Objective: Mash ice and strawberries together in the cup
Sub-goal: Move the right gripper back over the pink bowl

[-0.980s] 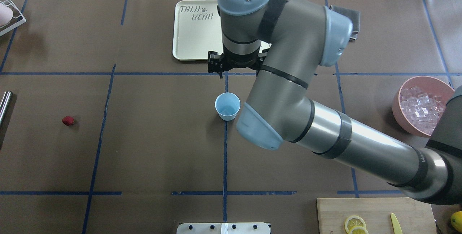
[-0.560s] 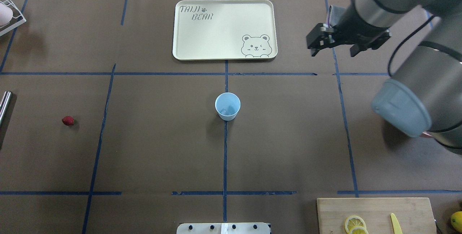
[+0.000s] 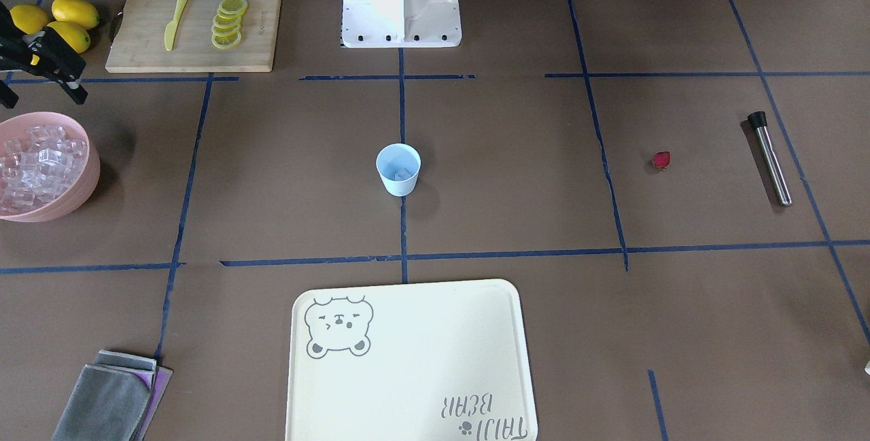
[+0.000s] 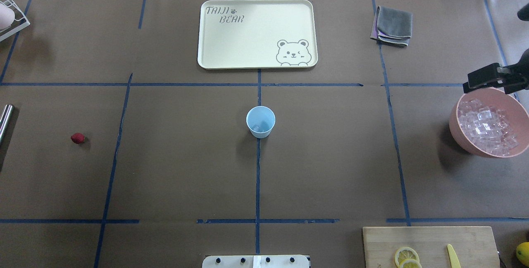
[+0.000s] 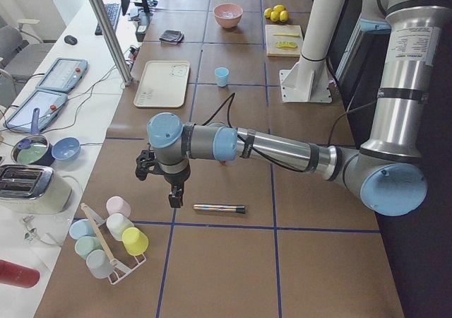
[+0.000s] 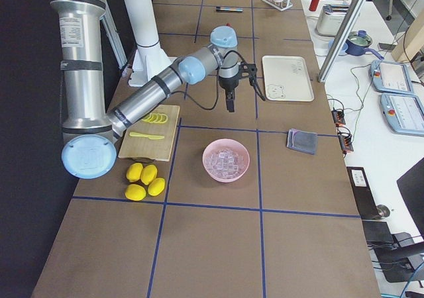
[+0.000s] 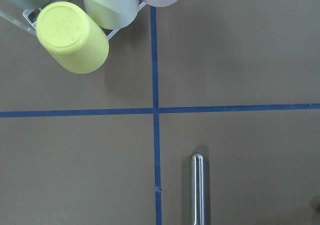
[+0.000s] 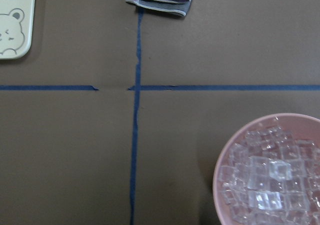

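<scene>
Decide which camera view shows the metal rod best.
The exterior front-facing view: the whole metal rod lies unobstructed, black cap visible. Overhead crops it at the edge; left wrist shows one end; side views show it small.

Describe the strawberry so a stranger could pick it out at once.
Find the cream bear tray, then the blue cup on the robot's side of it, mid-table. From the cup go far towards the robot's left: the strawberry lies alone short of the steel rod, the only small dark red thing there.
</scene>
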Motion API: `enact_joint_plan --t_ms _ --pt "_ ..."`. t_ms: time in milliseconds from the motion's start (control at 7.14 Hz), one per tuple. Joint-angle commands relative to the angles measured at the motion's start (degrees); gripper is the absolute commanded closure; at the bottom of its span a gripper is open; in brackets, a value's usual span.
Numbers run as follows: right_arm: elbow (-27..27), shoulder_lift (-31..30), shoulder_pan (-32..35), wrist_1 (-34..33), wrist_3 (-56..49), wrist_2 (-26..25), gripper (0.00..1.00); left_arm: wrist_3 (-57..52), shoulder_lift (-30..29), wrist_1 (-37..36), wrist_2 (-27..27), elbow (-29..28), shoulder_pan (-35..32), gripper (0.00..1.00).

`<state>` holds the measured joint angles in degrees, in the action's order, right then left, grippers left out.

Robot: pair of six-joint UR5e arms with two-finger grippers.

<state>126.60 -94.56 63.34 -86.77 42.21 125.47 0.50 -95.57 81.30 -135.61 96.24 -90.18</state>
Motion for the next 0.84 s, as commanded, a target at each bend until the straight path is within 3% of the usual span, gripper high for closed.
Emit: enact_joint_plan --t_ms 0,140,700 --pt "-7.11 -7.99 0.38 14.63 -1.07 0.13 0.02 0.02 -0.05 0.00 0.00 0.01 0.09 0.00" --pt "-12.38 -8.00 0.29 18.70 -1.16 0.13 0.02 0.02 -0.05 0.09 0.00 0.09 0.09 0.00" --pt "-17.79 -7.04 -1.11 19.53 -1.08 0.39 0.08 0.02 -0.14 0.09 0.00 0.09 0.09 0.00"
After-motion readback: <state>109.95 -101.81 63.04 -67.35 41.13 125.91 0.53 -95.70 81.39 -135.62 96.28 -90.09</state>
